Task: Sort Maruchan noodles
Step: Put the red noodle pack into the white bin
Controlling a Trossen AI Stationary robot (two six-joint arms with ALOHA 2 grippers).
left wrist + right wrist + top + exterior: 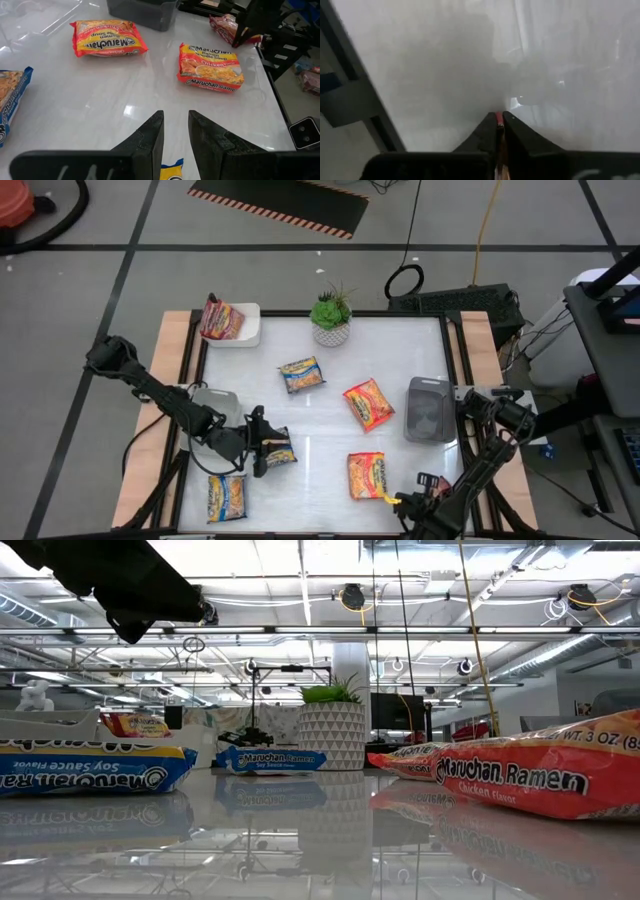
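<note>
Maruchan noodles [367, 475] pinched at one corner by right gripper [400, 501]; left gripper [262, 448] hovers empty above a blue packet [277, 448] for sorting

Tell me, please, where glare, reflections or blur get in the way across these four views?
High view: ceiling light glares off the glossy white table. Low view: the table mirrors the blue Soy Sauce packet and the potted plant; the nearest orange Chicken packet looks soft. Left wrist view: sharp, with a small glare spot beside the Chicken packet. Right wrist view: mostly hazy grey-white blur.
</note>
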